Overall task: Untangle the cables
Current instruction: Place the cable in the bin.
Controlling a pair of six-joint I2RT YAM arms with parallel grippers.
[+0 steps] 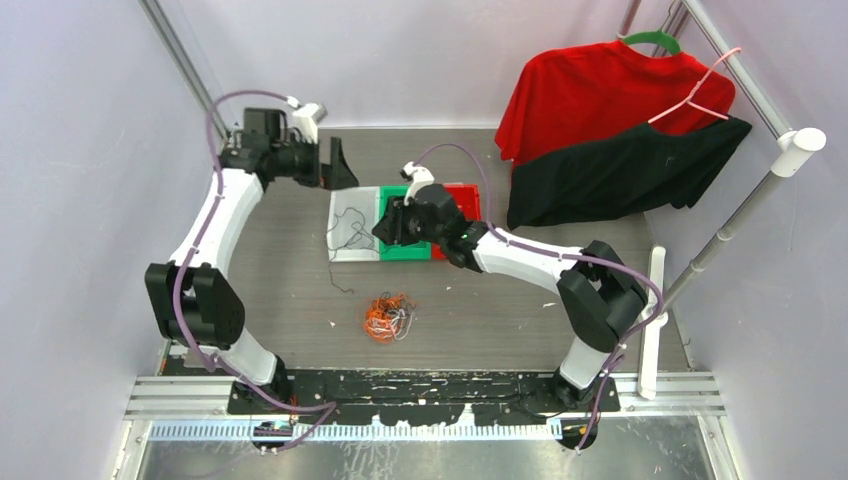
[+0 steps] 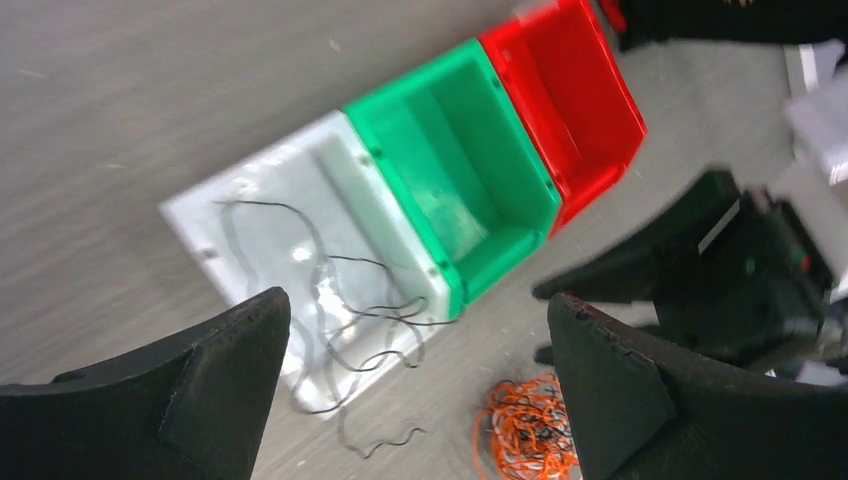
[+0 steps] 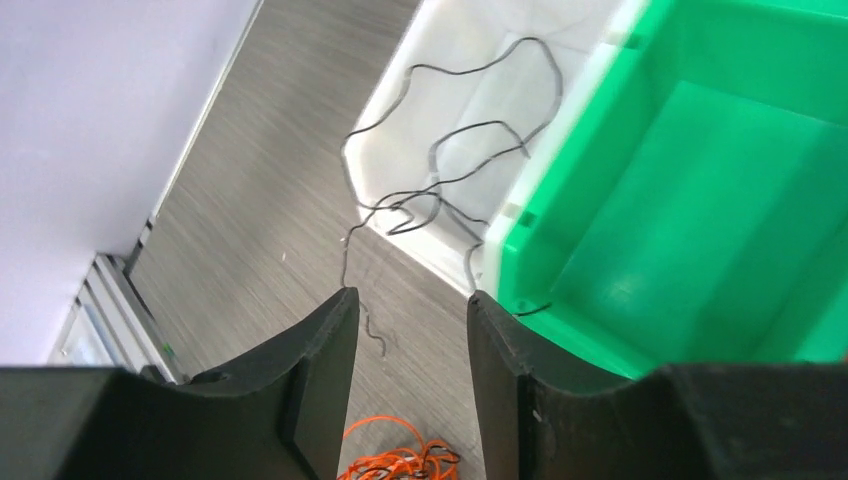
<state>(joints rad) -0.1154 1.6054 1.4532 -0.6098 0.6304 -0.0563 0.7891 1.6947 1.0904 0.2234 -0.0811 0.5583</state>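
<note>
Behind right pincer [image 3: 410, 302], black cable [image 3: 441, 181] partly hidden.

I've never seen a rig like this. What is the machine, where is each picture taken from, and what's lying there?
Two robot arms are bolted at the edge of a table. One camera looks down from above; the others sit on each wrist, so the dark shapes are that arm's own claw. The left claw is open in mid-air; the right claw is open above the green bin's edge. Neither holds anything. A black cable lies in the white bin, spilling onto the table. An orange tangle of cables sits nearer the arms.
</note>
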